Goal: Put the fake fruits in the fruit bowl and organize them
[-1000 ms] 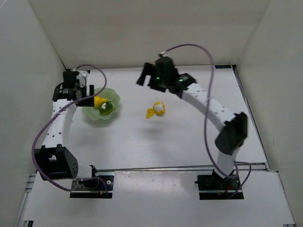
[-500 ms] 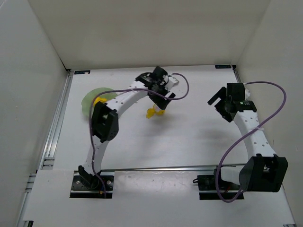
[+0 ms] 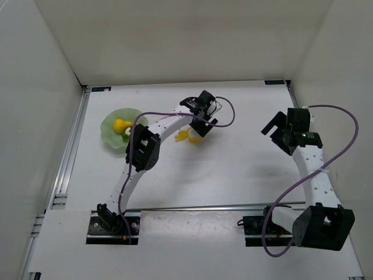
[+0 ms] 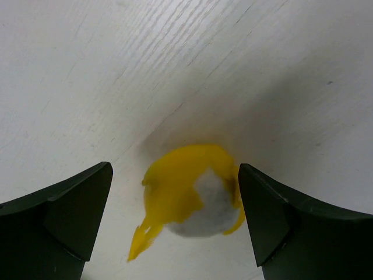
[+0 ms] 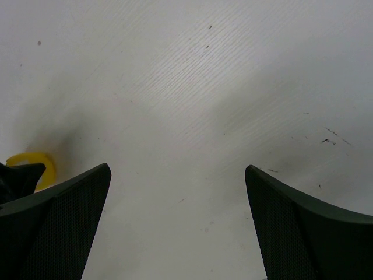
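Yellow-and-white plastic, the peeled piece (image 4: 192,201) lies alone on the table (image 3: 233,175) near its middle, well apart from the bowl (image 3: 108,131) at the left. It has shifted slightly in the last second. What has changed more is the arms. A second ago the left gripper (image 4: 174,169) was at the bowl and the right arm reached toward the middle. Since then they have swapped roles: the left arm has swung across and now stretches from the bowl side out to the piece. Its wrist view shows both fingers spread wide, one on each side of the fruit and neither touching it — nothing is held. The right gripper (image 5: 178,169) has pulled back to the right side, its fingers wide over bare table. The pear (image 3: 121,125) sits in the bowl; the dark green fruit cannot be made out behind the left arm. This looks like the last fruit to collect — probably closing on it comes next.
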